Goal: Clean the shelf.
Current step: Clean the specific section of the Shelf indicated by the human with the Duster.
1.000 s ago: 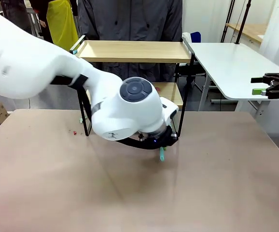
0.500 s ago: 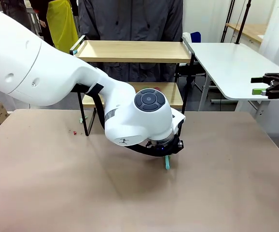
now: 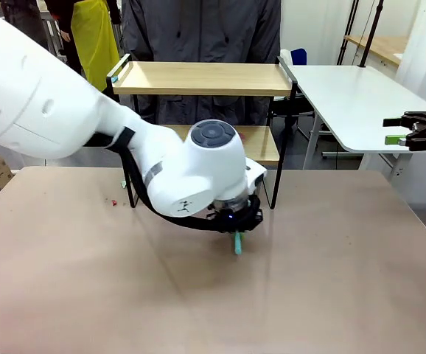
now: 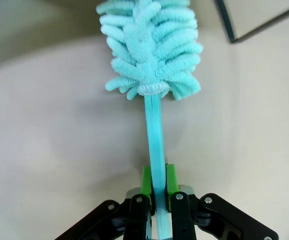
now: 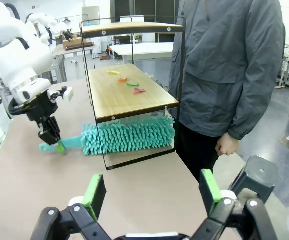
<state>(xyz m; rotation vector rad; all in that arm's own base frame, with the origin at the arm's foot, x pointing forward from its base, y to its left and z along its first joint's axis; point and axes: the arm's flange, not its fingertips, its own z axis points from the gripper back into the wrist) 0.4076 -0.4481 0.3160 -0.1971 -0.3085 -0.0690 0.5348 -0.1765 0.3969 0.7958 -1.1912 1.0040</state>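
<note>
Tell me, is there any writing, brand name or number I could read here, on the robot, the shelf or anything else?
No text here can be read.
A small dark mark on the left arm: too small to read.
The shelf, the duster and the table: no print to be seen.

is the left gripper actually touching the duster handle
Touching. The left wrist view shows the left gripper shut on the duster by its handle, with its green pads pressed against both sides and no gap.
</note>
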